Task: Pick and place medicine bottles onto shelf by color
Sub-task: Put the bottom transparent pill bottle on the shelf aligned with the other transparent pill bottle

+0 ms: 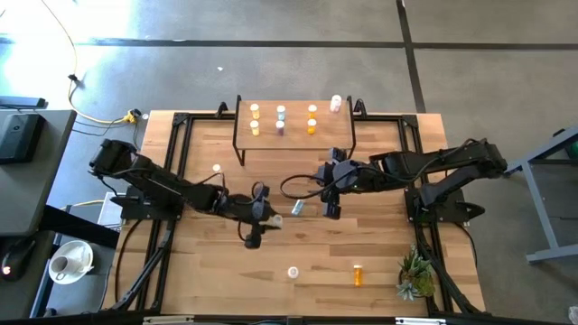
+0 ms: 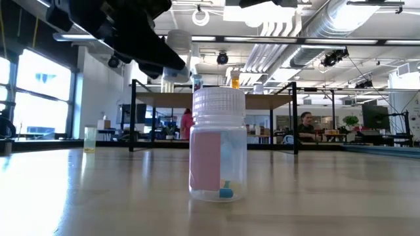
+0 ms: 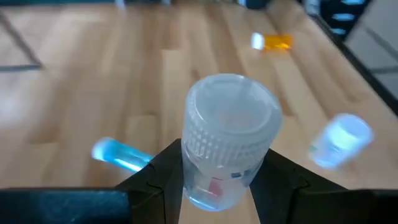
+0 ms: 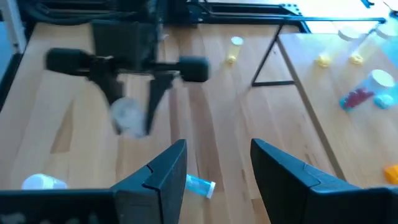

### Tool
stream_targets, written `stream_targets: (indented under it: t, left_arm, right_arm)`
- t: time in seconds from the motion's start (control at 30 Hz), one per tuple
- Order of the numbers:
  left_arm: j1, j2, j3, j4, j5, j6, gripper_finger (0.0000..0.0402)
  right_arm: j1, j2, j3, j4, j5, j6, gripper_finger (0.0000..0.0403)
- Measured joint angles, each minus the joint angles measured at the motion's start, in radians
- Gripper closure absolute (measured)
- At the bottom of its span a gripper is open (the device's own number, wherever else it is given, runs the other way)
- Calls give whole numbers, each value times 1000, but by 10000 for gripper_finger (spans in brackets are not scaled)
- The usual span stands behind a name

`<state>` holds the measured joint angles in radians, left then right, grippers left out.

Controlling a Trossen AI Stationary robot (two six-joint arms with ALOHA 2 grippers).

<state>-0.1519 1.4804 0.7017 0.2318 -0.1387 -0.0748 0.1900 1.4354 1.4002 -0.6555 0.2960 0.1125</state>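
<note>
Where the tabletop comes nearest, a clear bottle with a white cap stands upright, a pink label on its side, and an orange bottle lies flat close by, with a small green plant at the corner. Further in, the left gripper is above mid-table with its two dark fingers closed on a clear white-capped bottle, cap outward. Just beyond that, a light blue bottle lies on its side between the arms. Over it the right gripper hangs with its jaws part open and nothing between them. At the far edge the shelf carries two rows of upright bottles, yellow, pale blue and orange, with a pink bottle at its right end.
</note>
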Motion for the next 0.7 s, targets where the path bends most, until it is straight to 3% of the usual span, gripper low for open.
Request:
stream_targets:
  t: [0.23, 0.5, 0.7]
  left_arm:
    - [33, -27, 0, -3, -139, -9, 266]
    - [40, -27, 0, -2, -143, -24, 266]
    - [40, -27, 0, 1, -174, -19, 266]
  right_arm:
    - [-6, 68, 0, 115, -92, -72, 233]
    - [-6, 192, 0, 239, -69, -221, 233]
    - [-6, 253, -1, 284, -106, -226, 233]
